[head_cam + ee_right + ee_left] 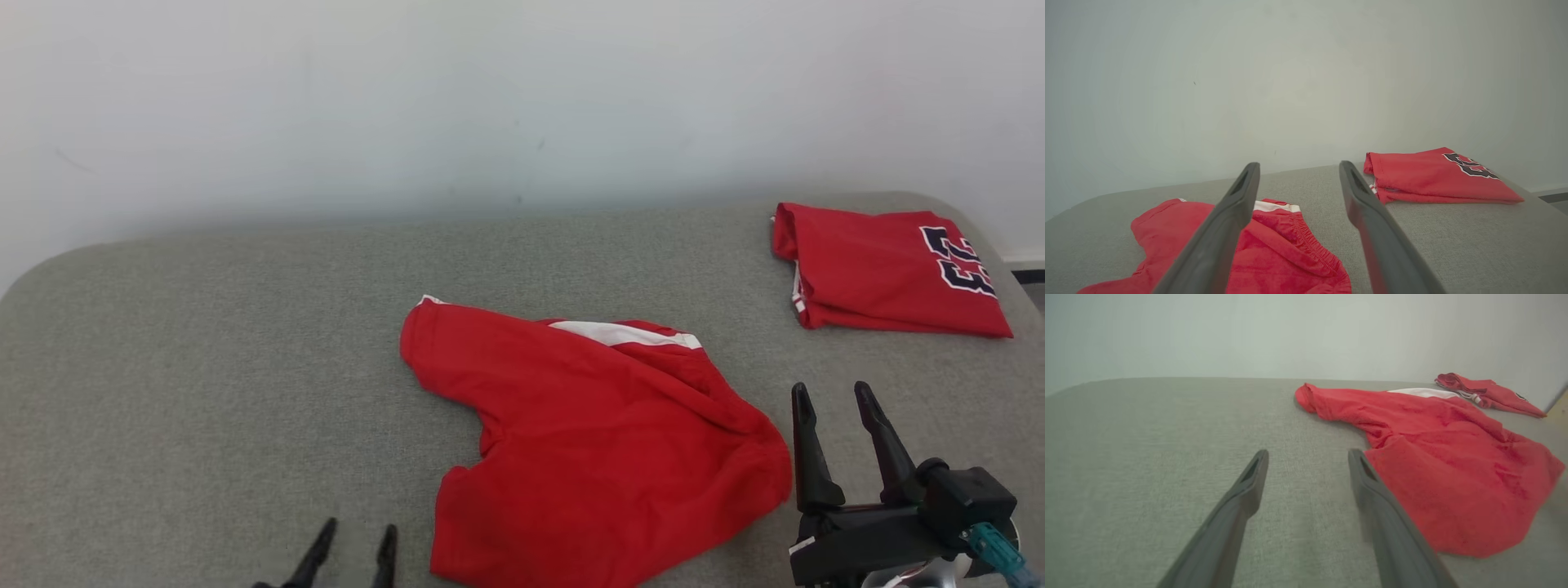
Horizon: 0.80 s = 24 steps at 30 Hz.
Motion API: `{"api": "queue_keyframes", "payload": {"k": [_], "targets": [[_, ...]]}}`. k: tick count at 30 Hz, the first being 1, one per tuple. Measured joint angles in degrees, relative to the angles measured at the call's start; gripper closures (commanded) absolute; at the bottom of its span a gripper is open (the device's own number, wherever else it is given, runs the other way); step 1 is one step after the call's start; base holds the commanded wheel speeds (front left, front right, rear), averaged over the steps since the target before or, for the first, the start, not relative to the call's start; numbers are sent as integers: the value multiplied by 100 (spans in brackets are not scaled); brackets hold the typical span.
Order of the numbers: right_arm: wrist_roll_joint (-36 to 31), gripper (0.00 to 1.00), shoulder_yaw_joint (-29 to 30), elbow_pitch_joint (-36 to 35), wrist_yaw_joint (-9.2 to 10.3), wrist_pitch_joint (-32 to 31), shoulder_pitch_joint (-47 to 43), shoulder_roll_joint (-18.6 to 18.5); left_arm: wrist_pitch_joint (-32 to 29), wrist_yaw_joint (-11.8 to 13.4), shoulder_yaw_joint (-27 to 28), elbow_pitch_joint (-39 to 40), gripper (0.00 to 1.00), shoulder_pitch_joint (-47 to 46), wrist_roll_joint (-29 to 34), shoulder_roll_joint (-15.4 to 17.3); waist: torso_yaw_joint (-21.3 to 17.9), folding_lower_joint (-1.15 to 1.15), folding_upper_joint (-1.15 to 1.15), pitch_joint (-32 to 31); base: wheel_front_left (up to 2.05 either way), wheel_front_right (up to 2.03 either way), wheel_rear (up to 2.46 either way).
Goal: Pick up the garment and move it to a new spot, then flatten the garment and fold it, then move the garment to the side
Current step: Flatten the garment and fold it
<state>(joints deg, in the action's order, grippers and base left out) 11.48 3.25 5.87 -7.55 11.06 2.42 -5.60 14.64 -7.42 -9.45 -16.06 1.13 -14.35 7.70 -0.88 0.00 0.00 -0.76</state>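
Plain off-white wall [522, 98] across the whole back, with a faint grey-green cast. It carries a few small dark specks [540, 144] and a thin scuff mark [75, 161] at far left. In front is a wide grey padded surface [204, 367] with a woven fabric cover and rounded far corners, its back edge against the wall. A soft shadow band runs along that join. Light is even and diffuse. At far right, past the corner, a dark strip [1028, 275] sits low on the wall. In the left wrist view a yellowish patch [1560, 410] lies beyond the edge, unclear what.

Open surface [204, 367] left of garment [596, 441]; folded jersey [882, 273] occupies far right.
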Motion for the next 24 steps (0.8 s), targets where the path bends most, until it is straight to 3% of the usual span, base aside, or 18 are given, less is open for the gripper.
{"api": "queue_keyframes", "payload": {"k": [6, 17, 18, 19, 20, 24], "targets": [[9, 0, -113, 15, 0, -46, 1, 25, -35, -11, -935, -634, 0, -308, -417, 135, -260, 0, 0, 88, 0, 0, 0], [12, 0, -241, 53, 0, -18, 3, 81, -55, -11, -1513, -1879, 0, -831, -1088, 80, -584, 0, 0, 215, 0, 0, 0], [12, 0, -243, 53, 0, -16, 6, 83, -54, -11, -1573, -1964, 16, -896, -1092, 79, -596, 0, 0, 225, 0, 0, 0], [12, 0, -241, 54, 0, -15, 13, 83, -52, -11, -1600, -2031, 92, -946, -1151, 65, -607, 0, 0, 232, 0, 0, 0], [12, 0, -237, 52, 0, -12, 19, 86, -33, -11, -1626, -2093, 100, -986, -1261, 59, -614, 0, 0, 236, 0, 0, 0], [9, 0, -157, 41, 0, 5, 2, 92, -4, -11, -1846, -2214, 100, -1147, -1427, 47, -570, 0, 0, 216, 0, 0, 0]]}}
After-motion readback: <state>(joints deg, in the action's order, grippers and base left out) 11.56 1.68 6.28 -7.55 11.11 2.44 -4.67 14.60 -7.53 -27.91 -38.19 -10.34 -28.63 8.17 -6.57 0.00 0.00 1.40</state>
